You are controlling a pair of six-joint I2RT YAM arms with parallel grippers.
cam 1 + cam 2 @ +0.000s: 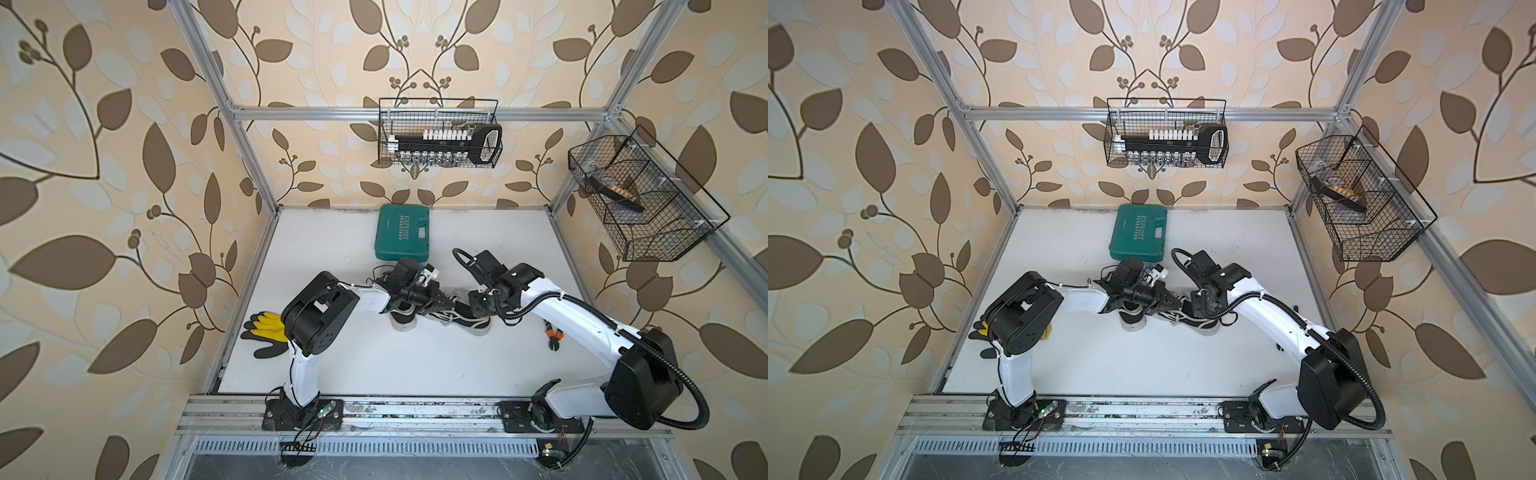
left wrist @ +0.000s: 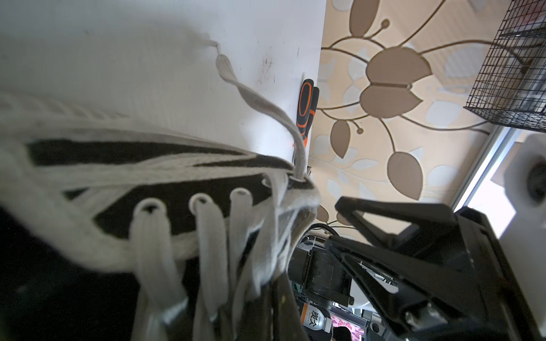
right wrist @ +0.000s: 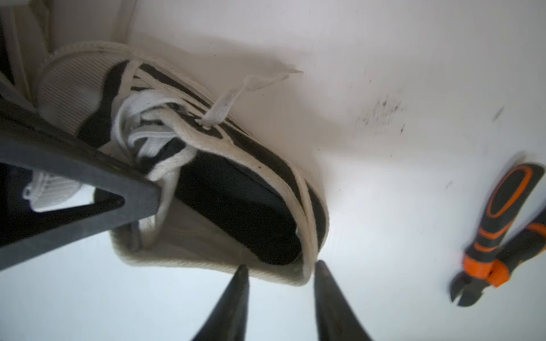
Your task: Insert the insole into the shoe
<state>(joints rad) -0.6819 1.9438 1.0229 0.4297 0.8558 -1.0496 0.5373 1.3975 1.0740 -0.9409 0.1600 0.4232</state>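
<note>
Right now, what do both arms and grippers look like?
Left arm and right arm: white links, bulky black joint housings. Right arm carries a black corrugated conduit; left only thin wires. Left gripper and right gripper: black, tapered triangular open-frame fingers.

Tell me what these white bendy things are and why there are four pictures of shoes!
They are two robot arms, left and right, fixed at the edge of a white table. Each ends in a gripper, a pincher with two fingers. Two pictures look down from above, like two eyes. The other two come from cameras on the arms' wrists, so things look huge. On the table lie the shoe they work on, a second shoe, a green case, yellow-and-black gloves and orange cutters. The left gripper is shut among the shoe's laces; whether it pinches them is hidden. The right gripper has its fingers apart at the shoe's heel.
</note>
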